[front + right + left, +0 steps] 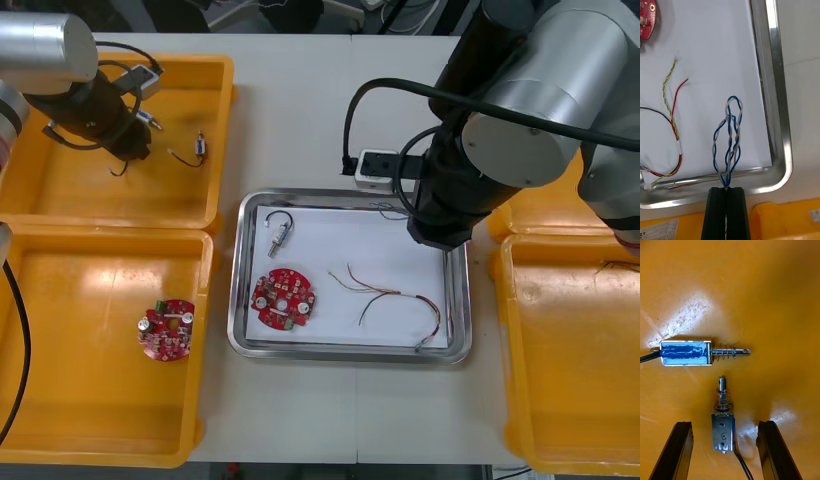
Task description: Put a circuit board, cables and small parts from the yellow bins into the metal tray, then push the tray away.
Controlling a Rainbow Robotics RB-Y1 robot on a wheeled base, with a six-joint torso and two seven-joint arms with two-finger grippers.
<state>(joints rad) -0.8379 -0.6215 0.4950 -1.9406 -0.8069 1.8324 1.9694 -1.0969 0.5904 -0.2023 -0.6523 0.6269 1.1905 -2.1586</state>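
Light table [300, 130] with metal tray [238, 300] between yellow bins [90, 410]

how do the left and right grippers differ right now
The left gripper has its fingers open; the right gripper has them shut on the twisted blue and white cable. The left gripper holds nothing, with a small metal part lying between its fingers; the right gripper holds its cable over the metal tray. The left gripper is in the far left yellow bin; the right gripper is by the tray's rim. Both point downward.
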